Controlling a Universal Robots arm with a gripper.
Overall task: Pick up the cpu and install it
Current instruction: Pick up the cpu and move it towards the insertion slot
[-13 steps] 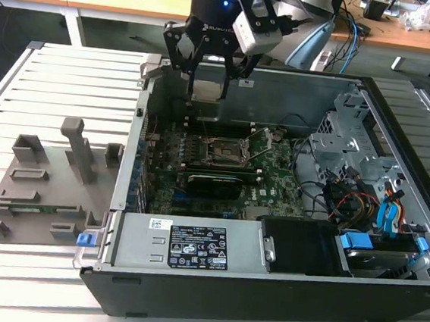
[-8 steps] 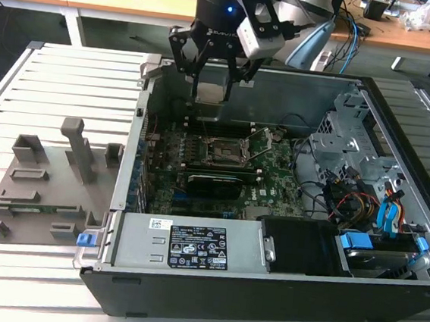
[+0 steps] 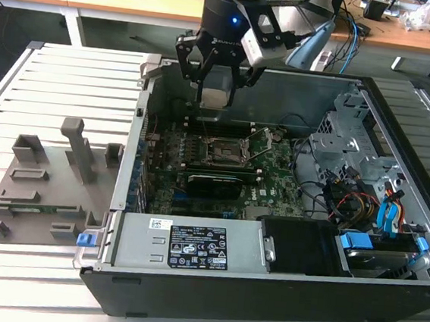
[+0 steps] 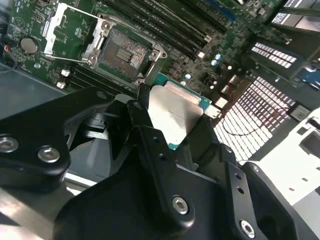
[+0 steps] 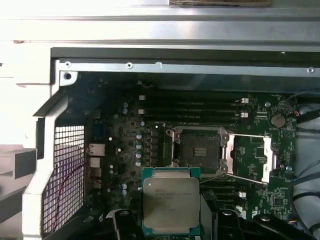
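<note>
1. Currently end effector (image 3: 215,94) is clamping the cpu (image 5: 171,202), hovering inside the open computer case (image 3: 187,289), above the motherboard.
2. Pickup is looking done; socket (image 5: 199,150) is sitting empty, so install isn't done.

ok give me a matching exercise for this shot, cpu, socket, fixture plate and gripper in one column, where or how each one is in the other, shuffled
Things
1. cpu
2. socket
3. fixture plate
4. gripper

States
A. open and empty, metal frame swung aside
B. shut on a chip, above the motherboard
C. on the slatted table, to the exterior view's left of the case
D. held up, silvery top showing

Pairs: 1-D, 2-A, 3-C, 4-B
</note>
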